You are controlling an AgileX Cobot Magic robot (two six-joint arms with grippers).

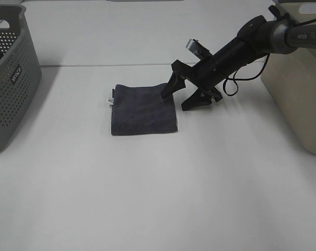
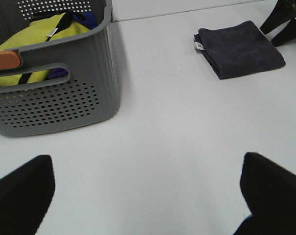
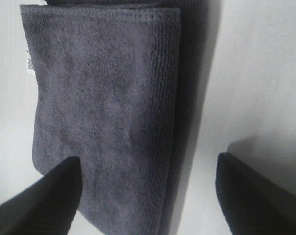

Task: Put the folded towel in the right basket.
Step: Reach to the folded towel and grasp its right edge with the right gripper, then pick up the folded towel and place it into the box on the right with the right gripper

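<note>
A folded dark grey towel (image 1: 143,108) with a small white label lies flat on the white table; it also shows in the left wrist view (image 2: 240,47) and fills the right wrist view (image 3: 109,107). My right gripper (image 1: 180,98) is open at the towel's right edge, one finger over the towel's far right corner, the other on the table beside it. The right basket (image 1: 299,89) is cream and stands at the right edge. My left gripper (image 2: 148,196) is open and empty, far from the towel, out of the high view.
A grey perforated basket (image 1: 11,78) stands at the left edge; the left wrist view shows it (image 2: 60,98) holding yellow and blue cloth. A black cable (image 1: 234,83) hangs from the right arm near the cream basket.
</note>
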